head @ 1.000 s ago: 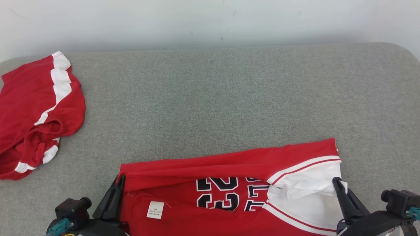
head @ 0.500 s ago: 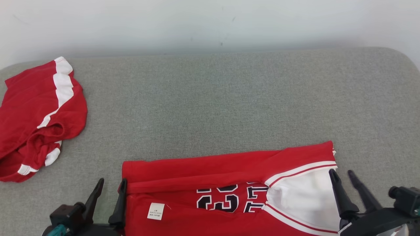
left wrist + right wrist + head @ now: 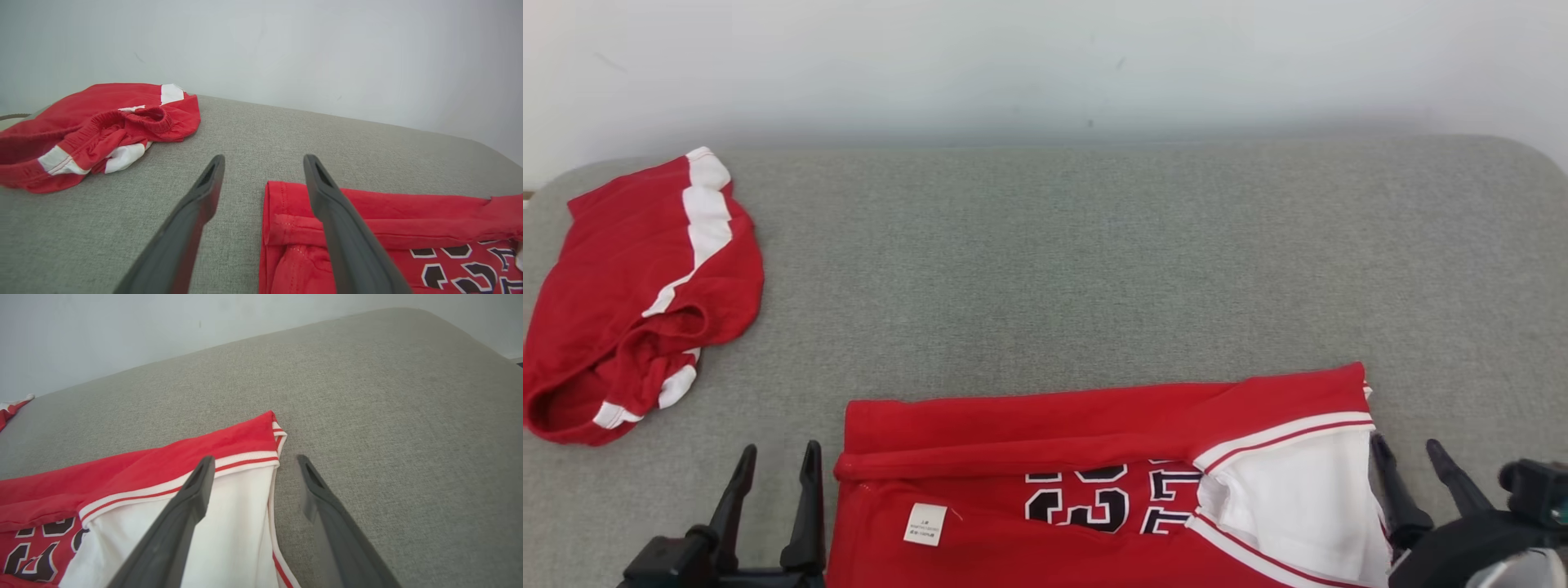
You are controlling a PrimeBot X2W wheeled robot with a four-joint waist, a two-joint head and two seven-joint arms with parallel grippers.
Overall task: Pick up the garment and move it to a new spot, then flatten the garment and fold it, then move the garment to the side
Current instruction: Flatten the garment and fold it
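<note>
The red jersey [image 3: 1045,425] is lying flat on the grey cushion [image 3: 1094,269]. It is stretching sideways along the near edge, with its far long edge folded over toward the robot. A black number print [image 3: 1094,498] outlined in white is peeking out from under that fold. A small white label [image 3: 925,523] is sitting on the red cloth near the jersey's left end. A white panel [image 3: 1298,498] edged with white and red trim is taking up the jersey's right end.

The left hand [image 3: 778,449] is hovering just beside the jersey's left end with its two dark fingers spread apart and nothing between them. In the left wrist view one finger is crossing in front of the jersey's folded corner while the other is standing over bare cushion. It is not touching the cloth.

The right hand [image 3: 1405,443] is waiting at the jersey's right end, its fingers likewise parted and gripping nothing. In the right wrist view one finger is reaching over the white panel and the other is lying over bare cushion just beyond the trim.

A pair of crumpled red shorts [image 3: 621,269] with white stripes is resting well apart from the jersey, far to its left and farther back. A pale wall [image 3: 1045,65] is rising behind the cushion, beyond the jersey.
</note>
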